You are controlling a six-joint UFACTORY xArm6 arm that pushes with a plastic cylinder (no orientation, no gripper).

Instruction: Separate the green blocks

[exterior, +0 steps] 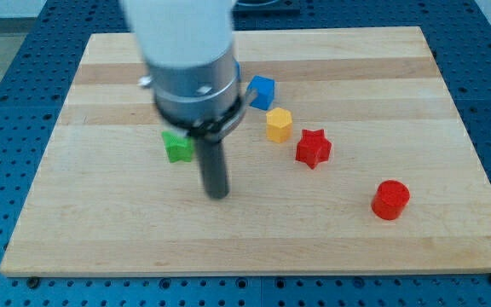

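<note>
My tip (pixel 218 194) rests on the surface (pixel 101 230), just below-right of the one visible green block (pixel 176 147). No gripper is fitted. Risk: the arm hides any second green block, so a blind push may miss.

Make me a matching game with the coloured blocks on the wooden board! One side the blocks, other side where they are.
Blocks:
1. green star
2. blue cube
3. red cylinder
4. yellow hexagon

Places:
A. nearest the view's right edge
B. just left of my tip
C. just below the blue cube
D. highest in the view of the four

Pairs: 1-B, 2-D, 3-A, 4-C
</note>
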